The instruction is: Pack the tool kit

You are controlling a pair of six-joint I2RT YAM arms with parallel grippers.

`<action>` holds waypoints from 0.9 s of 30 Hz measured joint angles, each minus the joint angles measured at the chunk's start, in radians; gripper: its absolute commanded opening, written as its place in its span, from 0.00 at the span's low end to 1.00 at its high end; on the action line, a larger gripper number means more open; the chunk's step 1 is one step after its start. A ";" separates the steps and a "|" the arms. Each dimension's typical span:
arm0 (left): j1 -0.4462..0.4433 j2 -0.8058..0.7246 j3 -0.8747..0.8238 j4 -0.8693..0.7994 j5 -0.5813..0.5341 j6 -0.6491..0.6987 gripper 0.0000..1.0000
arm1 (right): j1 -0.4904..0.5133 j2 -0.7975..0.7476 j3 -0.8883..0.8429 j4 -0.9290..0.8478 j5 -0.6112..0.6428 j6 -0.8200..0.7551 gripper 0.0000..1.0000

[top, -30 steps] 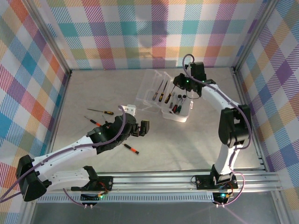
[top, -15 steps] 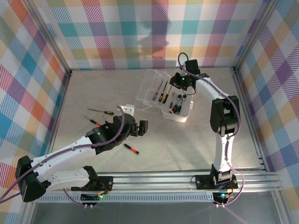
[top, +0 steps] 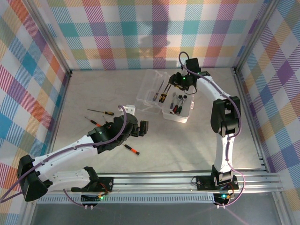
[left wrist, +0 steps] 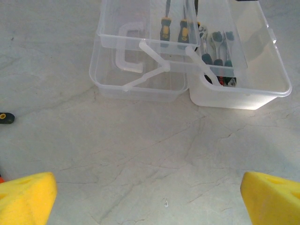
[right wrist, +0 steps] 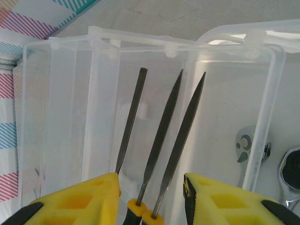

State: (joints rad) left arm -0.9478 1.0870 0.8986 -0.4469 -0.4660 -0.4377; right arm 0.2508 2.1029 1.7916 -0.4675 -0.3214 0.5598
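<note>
Look at the left side of the table [top: 93, 89] from above. Three loose tools lie there, near each other: a yellow-and-black screwdriver [top: 101, 112] and, just in front of it, a red-tipped screwdriver [top: 93, 121], with a third tool partly hidden by your left gripper. A black-and-red screwdriver [top: 131, 149] lies closer to you, near your left arm. All four are out on the table, well apart from the clear box [top: 178, 118].

Your left gripper [top: 144, 128] hangs over bare table, between those loose screwdrivers and the clear box. In its wrist view the yellow fingertips [left wrist: 26, 199] stand wide apart, and nothing is between them. It holds nothing.

Next comes the clear box, toward the back of the table and a bit right of the middle. It is open. Its see-through tray [top: 147, 91] is swung out to the left side. Three slim tools [right wrist: 161, 140] lie side by side in the tray, with their points toward the back wall. Some small grey wrenches [left wrist: 217, 49] lie in the deep part on the right.

Your right gripper [top: 171, 86] is right over the tray, at the handle ends of those slim tools. Its fingers [right wrist: 79, 201] are partly apart. Two yellow-and-black handles [right wrist: 135, 208] show in the gap, but the fingers do not pinch them. It has hold of nothing.
</note>
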 measured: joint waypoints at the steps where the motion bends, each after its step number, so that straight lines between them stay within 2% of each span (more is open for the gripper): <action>1: 0.000 0.000 0.001 0.000 0.000 -0.003 1.00 | 0.000 -0.004 0.002 -0.006 0.000 -0.001 0.41; 5: 0.000 0.000 0.002 -0.005 -0.026 -0.025 1.00 | 0.000 -0.046 -0.004 -0.019 0.007 -0.008 0.41; 7: 0.001 0.001 0.002 -0.012 -0.047 -0.041 1.00 | 0.000 -0.111 -0.061 0.007 0.008 -0.007 0.42; 13: 0.073 0.066 0.053 -0.090 -0.084 -0.118 0.98 | 0.027 -0.476 -0.430 0.142 0.034 0.013 0.44; 17: 0.177 0.119 0.100 -0.143 -0.086 -0.203 0.90 | 0.136 -0.667 -0.685 0.285 0.119 0.029 0.43; 20: 0.265 0.144 0.109 -0.169 -0.060 -0.266 0.85 | 0.215 -0.722 -0.829 0.350 0.177 0.031 0.43; 27: 0.521 0.242 0.109 -0.172 0.112 -0.377 0.69 | 0.270 -0.915 -1.071 0.406 0.278 0.007 0.44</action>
State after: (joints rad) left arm -0.4267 1.3293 1.0080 -0.6189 -0.3538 -0.8150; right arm 0.5213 1.1877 0.7204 -0.0616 -0.0429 0.5667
